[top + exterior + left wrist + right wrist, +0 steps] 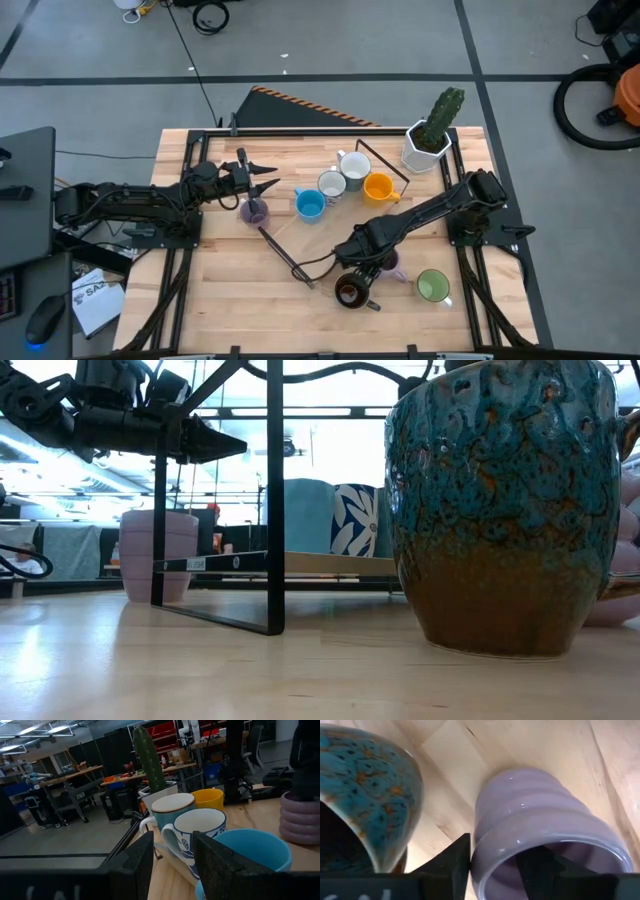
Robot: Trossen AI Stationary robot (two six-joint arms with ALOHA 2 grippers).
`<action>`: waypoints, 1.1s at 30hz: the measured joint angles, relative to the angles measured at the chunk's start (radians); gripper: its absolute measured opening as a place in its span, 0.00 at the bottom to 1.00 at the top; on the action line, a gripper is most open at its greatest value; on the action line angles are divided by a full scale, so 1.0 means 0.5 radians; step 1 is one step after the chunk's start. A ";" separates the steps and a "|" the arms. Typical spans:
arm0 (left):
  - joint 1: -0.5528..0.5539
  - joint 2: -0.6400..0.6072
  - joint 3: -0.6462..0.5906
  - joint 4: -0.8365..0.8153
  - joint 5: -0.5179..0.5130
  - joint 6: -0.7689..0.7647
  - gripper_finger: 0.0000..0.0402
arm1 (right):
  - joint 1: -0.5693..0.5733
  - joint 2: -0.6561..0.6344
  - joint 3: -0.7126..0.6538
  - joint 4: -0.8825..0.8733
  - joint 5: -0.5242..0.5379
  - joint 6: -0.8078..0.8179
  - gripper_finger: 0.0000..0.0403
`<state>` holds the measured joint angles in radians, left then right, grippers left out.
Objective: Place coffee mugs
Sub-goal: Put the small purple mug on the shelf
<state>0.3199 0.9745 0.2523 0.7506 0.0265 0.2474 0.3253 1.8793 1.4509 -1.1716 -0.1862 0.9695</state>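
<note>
My right gripper (pixel 378 262) (pixel 492 865) is open over a ribbed lavender mug (pixel 535 815) (pixel 393 265), which stands upright on the table beside the dark brown, teal-glazed mug (pixel 350 291) (pixel 500 510). One finger is inside the lavender mug's mouth and one outside its wall. My left gripper (pixel 268 179) (pixel 173 855) is open and hovers above the other lavender mug (pixel 253 210) (pixel 155 555), touching nothing. The blue mug (pixel 310 204), two white mugs (pixel 331 185) (pixel 354 168) and the orange mug (pixel 379 187) stand grouped mid-table. The green mug (pixel 433 287) sits near the right front. My right gripper comes from above, pointing down, with the lavender mug's rim wall (pixel 480 865) between its fingers. A strip of the mug's inside shows between the wall and the inner finger (pixel 545 870). Whether the outer finger (pixel 455 865) touches the wall I cannot tell.
A black wire rack frame (pixel 300 130) (pixel 275 500) stands across the far and middle table, with rods running close to the mugs. The white faceted pot with a cactus (pixel 428 140) sits at the far right corner. Bare wood lies along the near edge.
</note>
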 joint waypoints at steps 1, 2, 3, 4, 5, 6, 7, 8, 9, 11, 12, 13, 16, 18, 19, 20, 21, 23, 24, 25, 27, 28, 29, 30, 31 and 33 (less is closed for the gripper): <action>-0.001 0.000 0.000 0.000 0.001 0.001 0.35 | -0.006 0.000 0.000 -0.005 -0.002 -0.011 0.37; -0.001 0.000 0.000 0.000 0.001 0.001 0.35 | -0.015 0.000 0.000 -0.009 -0.001 -0.020 0.34; 0.000 0.000 0.000 0.000 0.001 0.001 0.35 | -0.024 0.000 0.000 -0.014 -0.001 -0.035 0.32; -0.001 0.000 0.000 0.000 0.001 0.001 0.35 | -0.032 0.000 0.000 -0.022 -0.005 -0.044 0.29; 0.000 0.000 0.000 0.000 0.001 0.001 0.35 | -0.041 0.000 0.000 -0.036 -0.005 -0.055 0.26; 0.000 0.000 0.000 0.000 0.001 0.001 0.35 | -0.048 0.000 0.000 -0.051 -0.005 -0.063 0.23; 0.000 0.000 0.000 0.000 0.000 0.001 0.35 | -0.056 0.000 0.000 -0.065 -0.005 -0.072 0.19; -0.001 0.000 0.000 0.000 0.001 0.001 0.35 | -0.065 0.000 0.000 -0.076 -0.006 -0.076 0.16; 0.000 0.000 0.000 0.000 0.000 0.001 0.35 | -0.074 0.000 0.004 -0.095 -0.016 -0.097 0.12; -0.001 0.000 0.000 -0.001 0.001 0.001 0.35 | -0.098 0.001 0.046 -0.168 -0.049 -0.107 0.10; 0.000 0.000 0.000 0.000 0.001 0.001 0.35 | -0.112 0.001 0.081 -0.220 -0.074 -0.108 0.10; -0.001 0.000 0.000 0.000 0.000 0.001 0.35 | -0.124 0.000 0.124 -0.267 -0.081 -0.106 0.10; -0.001 0.000 0.000 -0.001 0.000 0.002 0.35 | -0.156 0.000 0.289 -0.399 -0.037 -0.110 0.10; -0.001 0.000 0.000 -0.002 0.000 0.002 0.35 | -0.181 -0.002 0.404 -0.520 -0.031 -0.097 0.10; -0.001 0.000 0.000 -0.002 0.000 0.003 0.35 | -0.191 -0.002 0.461 -0.572 -0.005 -0.081 0.10; -0.001 0.000 0.000 -0.002 0.000 0.003 0.35 | -0.203 -0.002 0.522 -0.604 0.034 -0.064 0.10; 0.000 0.000 0.000 -0.002 0.000 0.004 0.35 | -0.218 -0.003 0.575 -0.603 0.081 -0.055 0.10; 0.000 0.000 0.000 -0.001 0.000 0.005 0.35 | -0.257 -0.005 0.645 -0.559 0.148 -0.044 0.10; -0.001 0.000 0.000 0.000 0.000 0.005 0.35 | -0.277 -0.005 0.665 -0.538 0.180 -0.035 0.10; 0.000 0.000 0.000 0.000 0.000 0.005 0.35 | -0.298 -0.004 0.678 -0.515 0.205 -0.021 0.10; -0.001 0.000 0.000 0.000 -0.001 0.005 0.35 | -0.337 -0.004 0.688 -0.446 0.233 -0.006 0.10; -0.001 0.000 0.000 0.001 -0.001 0.004 0.35 | -0.355 -0.004 0.689 -0.408 0.239 -0.006 0.10; -0.001 0.000 0.000 0.000 -0.001 0.004 0.35 | -0.371 0.001 0.689 -0.387 0.254 -0.007 0.10; 0.000 0.000 0.000 0.000 -0.001 0.005 0.35 | -0.386 0.010 0.690 -0.388 0.270 -0.007 0.10; 0.000 0.000 0.000 0.001 -0.001 0.005 0.35 | -0.402 0.022 0.690 -0.400 0.281 -0.007 0.10; -0.001 0.000 0.000 0.001 -0.001 0.005 0.35 | -0.435 0.044 0.688 -0.397 0.283 -0.025 0.11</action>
<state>0.3195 0.9745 0.2523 0.7509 0.0261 0.2497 0.1080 1.9015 1.7950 -1.3702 -0.0448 0.9568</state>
